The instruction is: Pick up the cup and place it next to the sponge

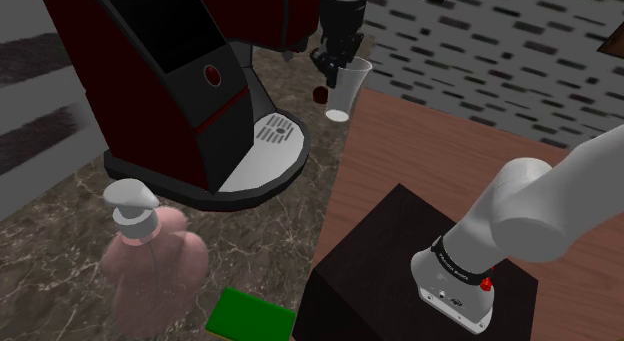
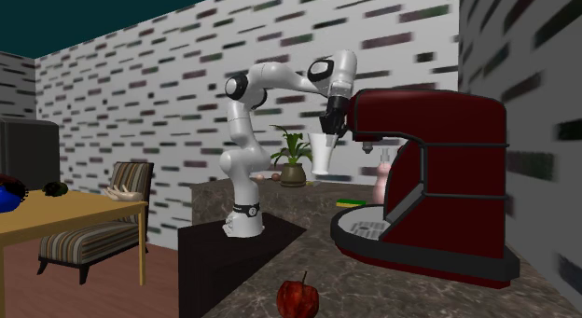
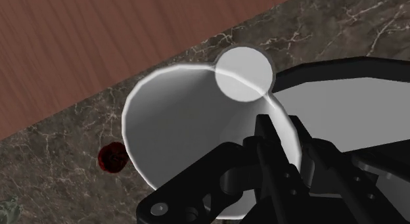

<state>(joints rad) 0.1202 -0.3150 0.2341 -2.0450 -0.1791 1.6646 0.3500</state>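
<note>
The cup (image 1: 345, 89) is hanging above your dark marble counter (image 1: 60, 249), its rim pinched tight in your gripper (image 1: 335, 67), beside the red coffee machine (image 1: 170, 89); brick-patterned walls (image 2: 140, 92) and wood flooring (image 1: 400, 139) are surrounding the counter.

Home kitchen and living area, marble counter (image 2: 378, 290), red coffee machine (image 2: 438, 176), striped armchair (image 2: 98, 228), potted plant (image 2: 292, 150)

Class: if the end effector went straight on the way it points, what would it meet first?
The end effector clasps the cup; below that, probably the marble counter beside the coffee machine's base, though depth is unclear.
</note>
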